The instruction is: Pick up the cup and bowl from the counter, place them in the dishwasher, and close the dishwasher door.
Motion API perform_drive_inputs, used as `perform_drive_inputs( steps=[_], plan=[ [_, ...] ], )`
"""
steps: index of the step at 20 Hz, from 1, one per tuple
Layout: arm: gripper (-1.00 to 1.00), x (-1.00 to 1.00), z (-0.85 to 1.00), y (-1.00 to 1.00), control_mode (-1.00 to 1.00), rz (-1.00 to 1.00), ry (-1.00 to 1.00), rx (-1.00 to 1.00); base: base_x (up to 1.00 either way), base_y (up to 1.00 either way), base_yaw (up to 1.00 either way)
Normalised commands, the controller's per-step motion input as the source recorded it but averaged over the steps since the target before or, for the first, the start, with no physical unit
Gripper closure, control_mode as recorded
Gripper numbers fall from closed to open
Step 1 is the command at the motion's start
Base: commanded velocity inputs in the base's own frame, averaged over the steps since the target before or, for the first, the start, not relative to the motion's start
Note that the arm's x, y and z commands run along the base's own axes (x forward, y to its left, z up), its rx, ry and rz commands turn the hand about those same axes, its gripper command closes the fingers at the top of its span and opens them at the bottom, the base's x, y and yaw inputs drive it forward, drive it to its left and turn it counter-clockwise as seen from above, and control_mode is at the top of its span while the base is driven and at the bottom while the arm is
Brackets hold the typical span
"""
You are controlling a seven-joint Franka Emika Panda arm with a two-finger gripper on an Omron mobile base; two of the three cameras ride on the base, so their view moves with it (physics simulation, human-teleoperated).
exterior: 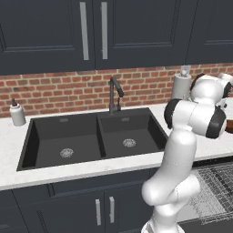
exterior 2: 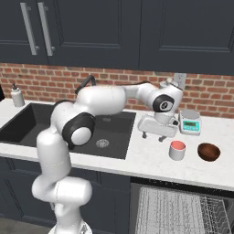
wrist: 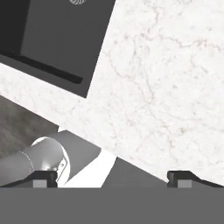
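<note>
The white cup (exterior 2: 177, 150) with a reddish rim stands on the white counter (exterior 2: 146, 157), right of the sink. The dark reddish-brown bowl (exterior 2: 209, 151) sits just to its right. My gripper (exterior 2: 153, 136) hangs open a little above the counter, to the left of the cup, with nothing between its fingers. In the hand view the fingertips (wrist: 43, 177) stand wide apart over bare counter (wrist: 166, 87) beside the sink corner. The dishwasher's grey wire rack (exterior 2: 178, 210) sticks out under the counter edge, also seen as the rack (exterior: 216, 191). The dishwasher door is open beneath the rack.
A black double sink (exterior: 91, 136) with a faucet (exterior: 113, 93) is set in the counter. A soap bottle (exterior: 17, 113) stands at the far left, a paper towel roll (exterior: 181, 84) by the brick wall, and a small scale (exterior 2: 190, 122) behind the cup.
</note>
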Motion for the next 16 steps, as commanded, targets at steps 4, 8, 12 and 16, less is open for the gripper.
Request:
perform_drive_inputs(
  steps=[4,8,12,16],
  plan=[
    [-1.00,0.00,0.01,0.00,-1.00,0.15,0.18,-0.08,0.00,0.00,0.00],
    [-1.00,0.00,-0.22,0.00,-1.00,0.15,0.05,-0.08,0.00,0.00,0.00],
    [-1.00,0.00,-0.32,0.00,-1.00,0.12,-0.03,-0.08,0.00,0.00,0.00],
    [-1.00,0.00,-0.12,0.00,-1.00,0.04,-0.16,-0.14,0.00,0.00,0.00]
  ],
)
